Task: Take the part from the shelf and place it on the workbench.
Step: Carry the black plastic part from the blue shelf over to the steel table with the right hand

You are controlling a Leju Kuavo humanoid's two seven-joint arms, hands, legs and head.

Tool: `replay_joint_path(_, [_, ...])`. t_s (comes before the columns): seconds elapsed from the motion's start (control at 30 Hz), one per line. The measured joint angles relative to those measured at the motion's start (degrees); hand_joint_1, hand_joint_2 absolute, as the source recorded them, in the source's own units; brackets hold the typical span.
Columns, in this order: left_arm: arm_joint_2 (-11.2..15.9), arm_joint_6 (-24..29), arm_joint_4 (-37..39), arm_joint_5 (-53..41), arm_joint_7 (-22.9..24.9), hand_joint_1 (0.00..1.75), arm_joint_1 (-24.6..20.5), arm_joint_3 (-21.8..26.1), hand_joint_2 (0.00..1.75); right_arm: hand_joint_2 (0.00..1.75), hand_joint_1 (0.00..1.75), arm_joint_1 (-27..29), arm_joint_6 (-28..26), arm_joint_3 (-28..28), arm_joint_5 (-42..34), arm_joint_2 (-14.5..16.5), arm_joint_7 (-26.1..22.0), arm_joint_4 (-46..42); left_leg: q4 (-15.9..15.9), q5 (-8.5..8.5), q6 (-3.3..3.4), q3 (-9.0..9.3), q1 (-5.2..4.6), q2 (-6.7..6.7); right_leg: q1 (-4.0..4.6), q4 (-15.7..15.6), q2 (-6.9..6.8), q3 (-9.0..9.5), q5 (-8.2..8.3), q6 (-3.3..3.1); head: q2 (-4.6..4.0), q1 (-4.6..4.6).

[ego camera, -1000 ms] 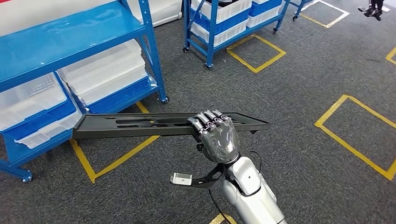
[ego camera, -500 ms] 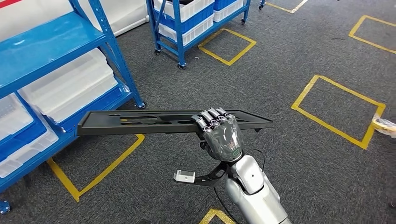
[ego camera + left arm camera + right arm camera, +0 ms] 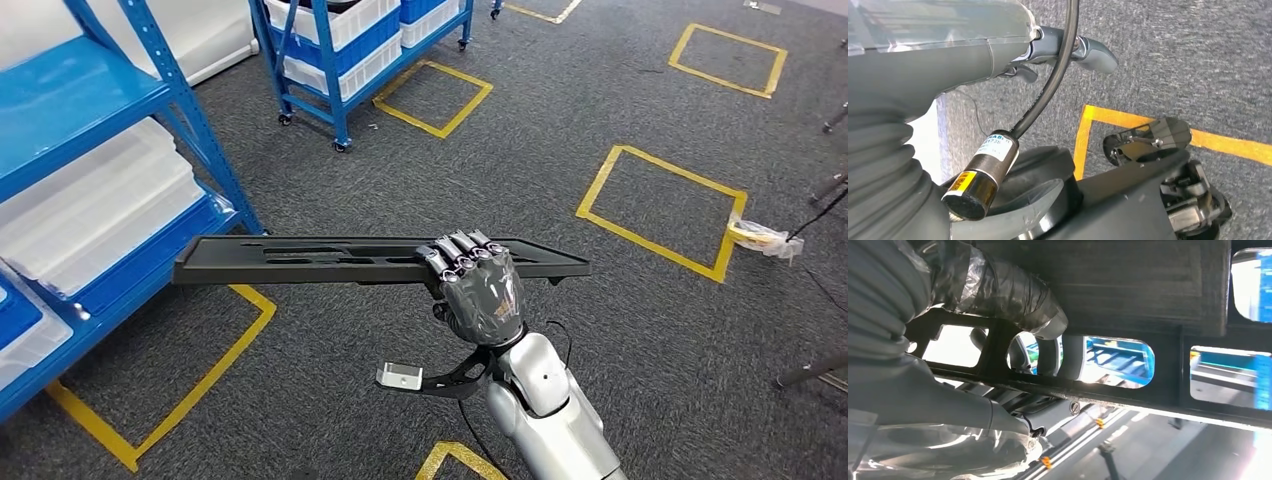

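Overhead, right hand (image 3: pixel 482 296) gripping long flat slotted black part (image 3: pixel 330 259)

Black part (image 3: pixel 300 258); blue shelf (image 3: pixel 150 60); yellow floor markings (image 3: pixel 660 205) on grey carpet (image 3: pixel 560 130).

Head view looks down; right wrist view close beneath the part (image 3: pixel 370 258).

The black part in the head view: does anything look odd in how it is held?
Yes. The right robot hand grips the part well toward its right end, so the long left stretch hangs out unsupported. The part looks about level and shows no damage.
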Motion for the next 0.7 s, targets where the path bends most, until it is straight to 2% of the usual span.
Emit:
replay_joint_path(0.03, [0.0, 0.0, 0.0, 0.0, 0.0, 0.0, 0.0, 0.0, 1.75, 1.75, 1.75, 0.0, 0.0, 0.0, 0.0, -0.1, 0.1, 0.0, 0.0, -0.1, -0.08, 0.06, 0.0, 0.73, -0.09, -0.4, -0.21, 0.23, 0.83, 0.06, 0.0, 0.0])
replay_joint_path(0.07, [0.0, 0.0, 0.0, 0.0, 0.0, 0.0, -0.1, 0.0, 1.75, 1.75, 1.75, 0.0, 0.0, 0.0, -0.1, -0.2, 0.2, 0.0, 0.0, -0.23, -0.19, 0.19, 0.01, 1.39, -0.15, -3.2, -0.66, 1.68, 2.52, 0.04, 0.0, 0.0])
replay_joint_path(0.13, [-0.1, 0.0, 0.0, -0.1, 0.0, 0.0, -0.2, 0.0, 1.75, 1.75, 1.75, -0.1, 0.0, 0.0, -0.2, -0.3, 0.3, 0.0, 0.1, -0.63, -0.64, 0.59, -0.17, 2.6, 0.18, -10.9, -3.26, 5.79, 5.6, -0.27, 0.0, 0.0])
replay_joint_path(0.17, [-0.1, 0.0, 0.0, -0.1, 0.0, 0.0, -0.2, 0.0, 1.75, 1.75, 1.75, -0.2, 0.0, 0.0, -0.3, -0.3, 0.3, 0.0, 0.1, -0.84, -0.93, 0.77, -0.31, 3.1, 0.43, -13.7, -4.27, 7.2, 6.37, -0.59, 0.0, -0.02])
replay_joint_path(0.2, [-0.1, 0.0, 0.0, -0.1, 0.1, 0.0, -0.3, 0.0, 1.75, 1.75, 1.75, -0.2, 0.0, 0.0, -0.5, -0.3, 0.3, -0.1, 0.1, -1.02, -1.23, 0.94, -0.5, 3.62, 0.72, -15.0, -4.86, 7.83, 6.52, -0.91, 0.0, -0.03])
replay_joint_path(0.23, [-0.1, 0.0, 0.0, -0.1, 0.1, 0.0, -0.3, 0.0, 1.75, 1.75, 1.75, -0.2, 0.0, 0.0, -0.6, -0.4, 0.3, -0.1, 0.0, -1.13, -1.52, 1.09, -0.64, 4.17, 0.98, -15.2, -4.51, 7.81, 6.41, -1.27, 0.0, -0.04])
replay_joint_path(0.3, [-0.1, 0.1, 0.0, -0.1, 0.1, 0.0, -0.4, 0.0, 1.75, 1.75, 1.75, -0.2, 0.0, 0.0, -0.8, -0.5, 0.4, -0.2, 0.1, -1.56, -2.08, 1.45, -0.54, 4.91, 0.9, -15.5, -2.94, 7.82, 6.6, -1.98, 0.0, -0.05])
replay_joint_path(0.33, [-0.1, 0.1, 0.0, -0.1, 0.1, 0.0, -0.5, 0.0, 1.75, 1.75, 1.75, -0.2, 0.0, 0.0, -0.7, -0.6, 0.4, -0.3, 0.8, -2.3, -2.28, 1.26, -0.4, 4.15, 0.75, -15.7, -2.22, 7.95, 6.74, -2.39, 0.0, -0.06])
replay_joint_path(0.37, [-0.2, 0.1, 0.0, -0.2, 0.1, 0.0, -0.6, 0.0, 1.75, 1.75, 1.75, -0.3, 0.0, 0.0, -0.7, -0.6, 0.5, -0.3, 2.6, -3.55, -2.41, 0.58, -0.28, 2.84, 0.58, -16.0, -1.54, 8.09, 6.89, -2.77, 0.0, -0.08])
replay_joint_path(0.43, [-0.2, 0.2, 0.0, -0.2, 0.1, 0.0, -0.6, 0.0, 1.75, 1.75, 1.75, -0.3, 0.0, 0.0, -0.6, -0.6, 0.5, -0.4, 9.6, -7.13, -2.47, -2.69, -0.16, -0.28, 0.49, -16.1, -0.1, 8.21, 6.99, -3.27, 0.0, -0.11])
replay_joint_path(0.47, [-0.2, 0.2, 0.0, -0.1, 0.2, 0.0, -0.5, 0.0, 1.75, 1.75, 1.75, -0.3, 0.0, 0.0, -0.4, -0.6, 0.5, -0.4, 13.3, -8.48, -2.48, -4.63, -0.16, -1.0, 0.56, -16.0, 0.75, 8.2, 6.98, -3.37, 0.0, -0.11])
replay_joint_path(0.5, [-0.2, 0.2, 0.0, -0.1, 0.3, 0.0, -0.5, 0.0, 1.75, 1.75, 1.75, -0.3, 0.0, 0.0, -0.1, -0.6, 0.6, -0.4, 15.9, -8.9, -2.45, -6.08, -0.17, -1.34, 0.66, -16.0, 1.69, 8.21, 6.95, -3.43, 0.0, -0.11])
replay_joint_path(0.53, [-0.2, 0.2, 0.0, -0.1, 0.3, 0.0, -0.5, 0.0, 1.75, 1.75, 1.75, -0.3, 0.0, 0.0, 0.2, -0.6, 0.7, -0.4, 16.3, -8.13, -2.36, -6.63, -0.17, -1.5, 0.77, -15.9, 2.65, 8.22, 6.94, -3.46, 0.0, -0.11])
replay_joint_path(0.57, [-0.2, 0.2, 0.0, -0.1, 0.3, 0.0, -0.5, 0.0, 1.75, 1.75, 1.75, -0.3, 0.0, 0.0, 0.4, -0.6, 0.7, -0.4, 14.5, -6.29, -2.19, -6.13, -0.17, -1.69, 0.83, -15.7, 3.6, 8.25, 6.91, -3.45, 0.0, -0.12])
replay_joint_path(0.6, [-0.2, 0.2, 0.0, -0.1, 0.3, 0.0, -0.6, 0.0, 1.75, 1.75, 1.75, -0.3, 0.0, 0.0, 0.5, -0.6, 0.8, -0.4, 11.0, -3.86, -1.95, -4.84, -0.17, -2.32, 0.85, -15.5, 4.49, 8.27, 6.86, -3.41, 0.0, -0.12])
replay_joint_path(0.67, [-0.2, 0.2, 0.0, -0.1, 0.3, 0.0, -0.8, 0.0, 1.75, 1.75, 1.75, -0.4, 0.0, 0.0, 0.7, -0.6, 0.8, -0.6, 4.2, -0.81, -1.4, -2.17, -0.02, -5.52, 0.76, -15.1, 6.06, 7.89, 6.78, -3.12, 0.0, -0.09])
replay_joint_path(0.7, [-0.2, 0.2, 0.0, -0.1, 0.3, 0.0, -0.8, 0.0, 1.75, 1.75, 1.75, -0.4, 0.0, 0.0, 0.7, -0.6, 0.9, -0.6, 2.3, -0.33, -1.2, -1.46, -0.06, -6.81, 0.56, -14.9, 6.74, 7.52, 6.86, -2.81, 0.0, -0.08])
